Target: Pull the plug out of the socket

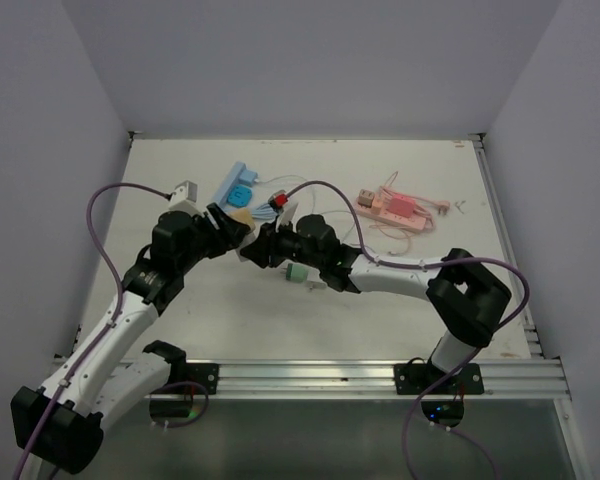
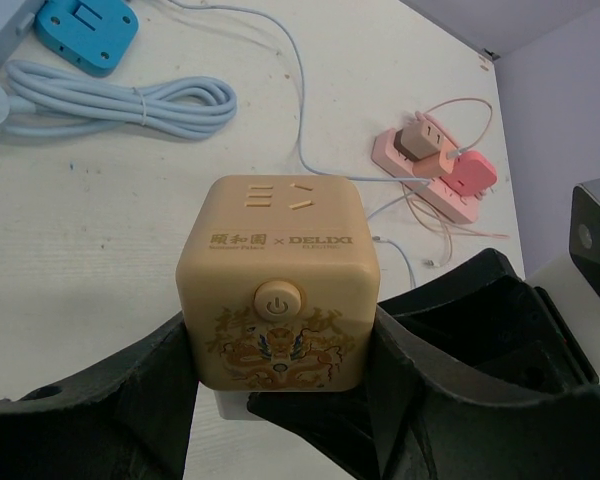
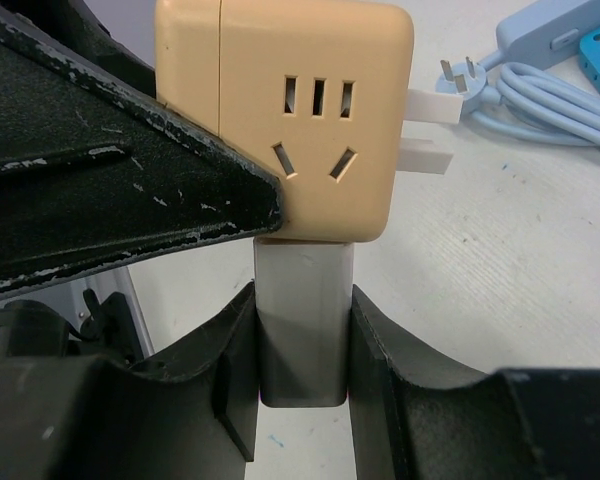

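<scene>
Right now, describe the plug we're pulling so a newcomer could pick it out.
At the middle of the table, where both arms meet, the left gripper holds a tan cube socket. The plug is the plain off-white block seated in one face of that cube, pinched by the right gripper. The brown plug and pink plug sit ungripped in the pink strip.

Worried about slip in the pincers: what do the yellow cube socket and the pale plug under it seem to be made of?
The cube socket looks like moulded plastic: smooth satin skin, rounded corners, print on its face. The plug seems to be pale plastic too: flat matte sides, no grain or metallic shine.
</scene>
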Motion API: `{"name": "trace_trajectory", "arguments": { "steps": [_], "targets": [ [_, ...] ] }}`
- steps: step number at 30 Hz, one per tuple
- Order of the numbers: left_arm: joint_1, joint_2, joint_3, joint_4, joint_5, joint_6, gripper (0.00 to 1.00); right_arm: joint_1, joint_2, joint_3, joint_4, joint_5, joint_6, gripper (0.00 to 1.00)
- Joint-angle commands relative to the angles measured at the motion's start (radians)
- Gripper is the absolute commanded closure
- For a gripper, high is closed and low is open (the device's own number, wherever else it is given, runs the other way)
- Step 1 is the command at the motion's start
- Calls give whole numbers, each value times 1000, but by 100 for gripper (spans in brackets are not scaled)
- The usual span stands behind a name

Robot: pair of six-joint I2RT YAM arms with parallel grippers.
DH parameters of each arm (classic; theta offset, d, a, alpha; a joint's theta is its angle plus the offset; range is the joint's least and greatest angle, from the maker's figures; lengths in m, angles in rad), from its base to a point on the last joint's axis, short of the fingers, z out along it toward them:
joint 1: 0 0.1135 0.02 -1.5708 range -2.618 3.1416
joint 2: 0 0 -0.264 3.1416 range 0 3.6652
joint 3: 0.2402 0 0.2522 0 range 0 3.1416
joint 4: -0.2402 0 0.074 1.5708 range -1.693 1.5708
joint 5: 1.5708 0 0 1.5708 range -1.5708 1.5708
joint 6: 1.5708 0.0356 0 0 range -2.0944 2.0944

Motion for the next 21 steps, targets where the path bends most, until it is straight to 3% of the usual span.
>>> {"name": "trace_trajectory", "arguments": {
  "steps": [1,15,21],
  "targets": [
    [40,2,30,311,-328,9,100,21,-42,-90,-108,-21,2,100],
    [40,-51,-51,511,-545,-11,100,40,-74,-217,-80,-13,111,100],
    [42,-34,18,368,-586,38,100,40,-105,-243,-118,-35,96,100]
  ]
}}
